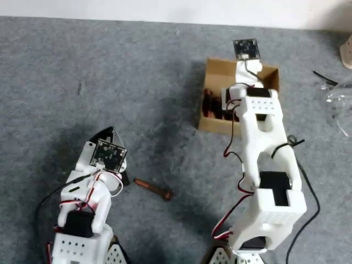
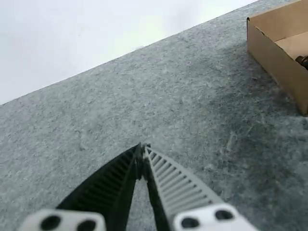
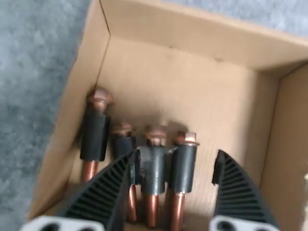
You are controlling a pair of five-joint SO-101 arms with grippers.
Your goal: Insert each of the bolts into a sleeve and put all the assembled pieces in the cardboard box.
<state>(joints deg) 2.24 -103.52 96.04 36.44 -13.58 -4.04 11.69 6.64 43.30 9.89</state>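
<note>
Right gripper [image 3: 177, 156] hung wide open over the cardboard box [image 3: 192, 36].
Four sleeved bolts [image 3: 155, 168] lay just beneath it, its arm stretched forward; the left gripper [image 2: 143, 147], tips pinched together, hovered low over grey carpet [image 2: 192, 96], a loose bolt [image 1: 153, 188] nearby.

Nothing here can be read. The box [image 1: 213, 126] on the far right has plain brown walls, with no print, label or number that I can make out. The grey mat [image 1: 165, 82] bears no marks. The small board [image 1: 246, 49] on the wrist above the box is too small for me to tell any lettering on it.
</note>
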